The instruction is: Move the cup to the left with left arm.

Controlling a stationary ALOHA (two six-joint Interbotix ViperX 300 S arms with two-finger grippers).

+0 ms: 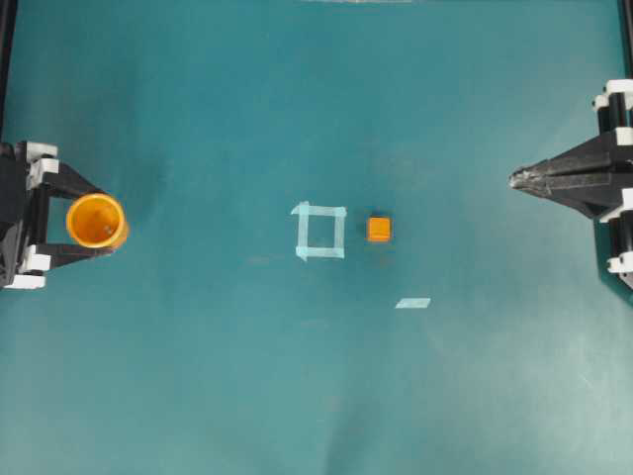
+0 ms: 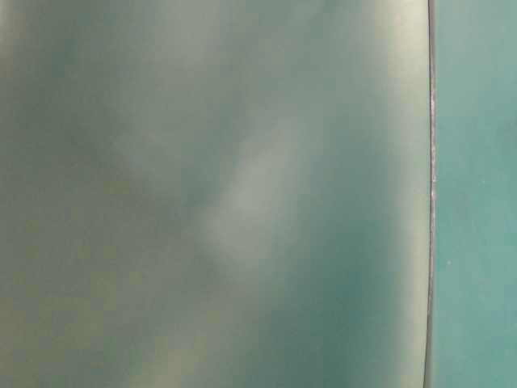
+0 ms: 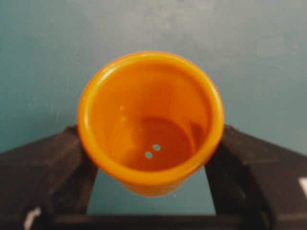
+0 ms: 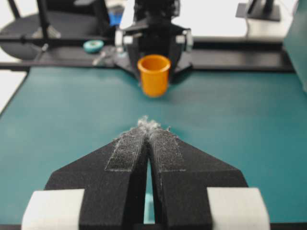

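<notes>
Teal matting covers the whole table [image 1: 297,396], creased faintly in places, and in the table-level view it reads as little more than a blurred grey-green field beside a thin seam. At the far right edge of the overhead frame sits the right arm [image 1: 603,178], black with white fittings, and its right gripper [image 1: 514,179] points toward the middle with the two fingers pressed together, nothing between them. The right wrist view shows the same: the padded fingers [image 4: 165,151] meet at a frayed tip, with only a thin slit farther back.

At the far left edge of the overhead frame, about mid-height, the left arm [image 1: 20,213] reaches in, and its left gripper [image 1: 102,222] has its fingers spread around the cup [image 1: 96,219]. From the left wrist camera the cup [image 3: 150,120] is upright, mouth toward the lens, two small pale dots on its floor, and a black finger [image 3: 62,158] touches its wall on each side. The right wrist view shows the cup [image 4: 154,74] in the upper centre, gripped with its base seemingly raised off the mat.

Near the centre of the overhead frame lies a square of pale tape [image 1: 319,232]. Just right of it, not touching, sits a small orange cube [image 1: 379,229]. Below and to the right lies a short strip of tape [image 1: 413,303].
</notes>
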